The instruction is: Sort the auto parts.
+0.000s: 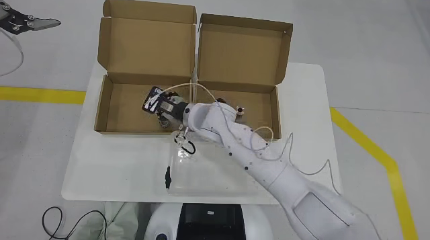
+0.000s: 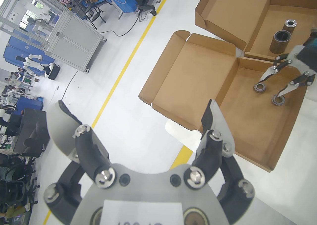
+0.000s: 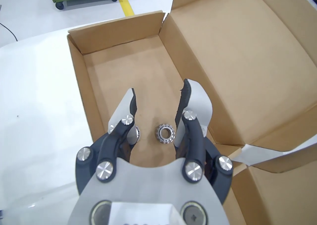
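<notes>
The right gripper [image 3: 159, 88] hangs high above the left box [image 3: 78, 74], at its right end, jaws apart and holding nothing. One bearing [image 3: 165, 133] lies flat on the box floor, seen through the gap between the fingers. A second bearing [image 3: 137, 133] sits just beside it, half hidden behind one finger.

Both look like small steel roller bearings, so probably dense for their size, rigid and not fragile (though smooth, perhaps oily, and likely to slip). The soundest hold is probably across the outer ring, with the pads square on opposite sides. Lying flat, a bearing should not roll, but a skewed pinch could squirt it sideways into its neighbour.

Farther right, the right box [image 1: 275, 109] holds two upright metal sleeves, one wide [image 2: 281, 42] and one narrow [image 2: 290, 24]. They would be heavier and are best gripped around the wall.

Well off the table [image 1: 107, 173] to the far left, the left gripper [image 2: 135, 103] hangs with jaws apart and empty.
</notes>
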Tool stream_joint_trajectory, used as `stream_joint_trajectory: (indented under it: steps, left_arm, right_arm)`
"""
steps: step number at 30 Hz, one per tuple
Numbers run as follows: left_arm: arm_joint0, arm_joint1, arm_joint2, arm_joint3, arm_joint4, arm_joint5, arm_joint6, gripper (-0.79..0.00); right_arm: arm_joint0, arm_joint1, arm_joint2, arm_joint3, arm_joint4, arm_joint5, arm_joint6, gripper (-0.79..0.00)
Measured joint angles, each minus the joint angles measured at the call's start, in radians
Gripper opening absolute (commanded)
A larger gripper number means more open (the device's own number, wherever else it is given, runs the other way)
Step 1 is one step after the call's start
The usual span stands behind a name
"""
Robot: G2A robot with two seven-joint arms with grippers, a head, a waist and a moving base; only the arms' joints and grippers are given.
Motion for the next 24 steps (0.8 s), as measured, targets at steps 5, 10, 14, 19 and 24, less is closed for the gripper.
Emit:
stream_joint_trajectory:
  steps: [5,10,14,19,24]
  left_arm:
    - [0.0,0.0,0.0,0.0,0.0,0.0,0.0,0.0]
    - [0.0,0.0,0.0,0.0,0.0,0.0,0.0,0.0]
    - [0.0,0.0,0.0,0.0,0.0,0.0,0.0,0.0]
    - [0.0,0.0,0.0,0.0,0.0,0.0,0.0,0.0]
    - [0.0,0.0,0.0,0.0,0.0,0.0,0.0,0.0]
  right_arm:
    - [-0.151,0.061,0.096,-0.225,-0.07,-0.044,0.056,-0.456]
    - [-0.294,0.107,0.195,-0.382,-0.122,-0.062,0.047,-0.437]
    - [-0.391,0.136,0.266,-0.466,-0.163,-0.078,0.003,-0.262]
    - [-0.486,0.165,0.346,-0.549,-0.205,-0.094,-0.046,0.0]
    - [-0.573,0.187,0.411,-0.619,-0.233,-0.081,-0.093,0.0]
